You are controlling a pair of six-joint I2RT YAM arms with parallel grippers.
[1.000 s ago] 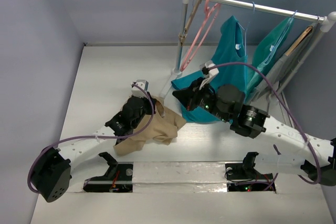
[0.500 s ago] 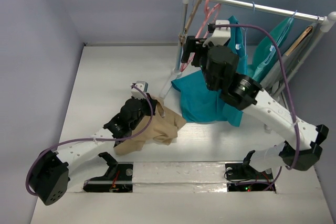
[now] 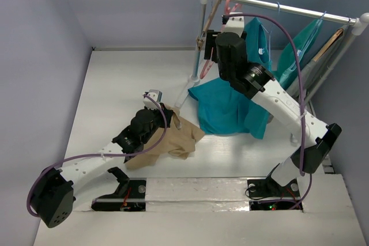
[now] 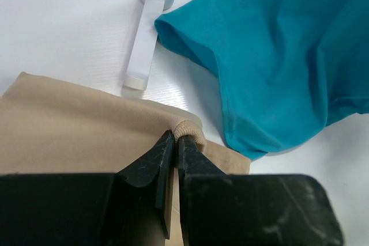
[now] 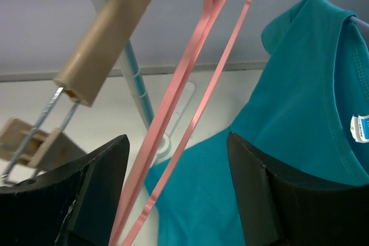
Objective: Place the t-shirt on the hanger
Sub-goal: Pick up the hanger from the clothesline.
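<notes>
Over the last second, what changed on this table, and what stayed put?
The right tool moved from over the teal shirt slightly up and back to the pink hanger. It now stands open with a finger on each side of the hanger, not closed on it. The left tool stayed shut on the collar of the tan t-shirt. The t-shirt, the teal shirt and the hanger did not move.

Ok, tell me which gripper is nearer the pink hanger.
Right. The right gripper is up at the rack, the pink hanger between its open jaws; the left gripper is lower, over the table, shut on the tan t-shirt.
</notes>
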